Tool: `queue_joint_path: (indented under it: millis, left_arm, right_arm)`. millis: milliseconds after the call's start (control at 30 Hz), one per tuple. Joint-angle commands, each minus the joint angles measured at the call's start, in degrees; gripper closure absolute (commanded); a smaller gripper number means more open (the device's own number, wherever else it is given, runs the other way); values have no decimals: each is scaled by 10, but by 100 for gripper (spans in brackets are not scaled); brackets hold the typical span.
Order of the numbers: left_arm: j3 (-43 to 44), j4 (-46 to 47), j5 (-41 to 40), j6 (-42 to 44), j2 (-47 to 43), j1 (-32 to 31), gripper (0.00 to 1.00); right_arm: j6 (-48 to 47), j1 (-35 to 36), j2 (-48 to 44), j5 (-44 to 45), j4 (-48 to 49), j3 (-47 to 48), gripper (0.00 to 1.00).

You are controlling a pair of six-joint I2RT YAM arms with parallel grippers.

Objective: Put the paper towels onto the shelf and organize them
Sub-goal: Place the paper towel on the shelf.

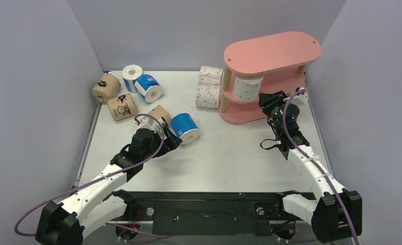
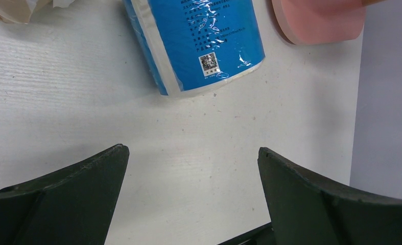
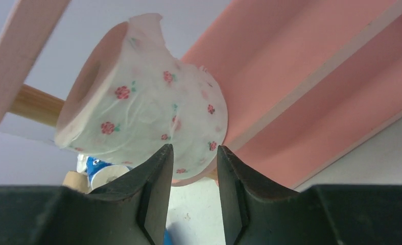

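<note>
Nxt to shelf [image 1: 273,51]: dotted rolls [image 1: 208,97]

One dotted white roll [image 1: 247,88] on the pink shelf's [image 1: 273,51] middle tier, more dotted rolls [image 1: 209,89] just left, brown rolls [image 1: 122,106] and blue rolls [image 1: 185,127] scattered farther left.

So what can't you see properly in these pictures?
Top view: lower tiers of the shelf, under its top board.
Top view: a brown roll, partly behind the left arm.
Left wrist view: the blue roll, cut by the top edge.
</note>
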Motion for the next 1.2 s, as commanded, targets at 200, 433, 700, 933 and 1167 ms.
queue_joint_path:
  millis: [200, 433, 700, 933, 1167]
  left_arm:
    - [20, 33, 4, 10, 14, 3, 2]
    - [20, 33, 4, 12, 17, 4, 2]
    - [39, 35, 4, 14, 26, 6, 2]
    - [109, 55, 12, 24, 58, 6, 2]
    - [110, 65, 21, 21, 75, 6, 2]
  right_arm:
    - [42, -10, 69, -36, 90, 40, 66]
    - [45, -10, 94, -37, 95, 57, 65]
    - [45, -15, 114, -36, 98, 71, 65]
    - [38, -21, 82, -30, 89, 57, 63]
    - [50, -12, 65, -36, 99, 19, 62]
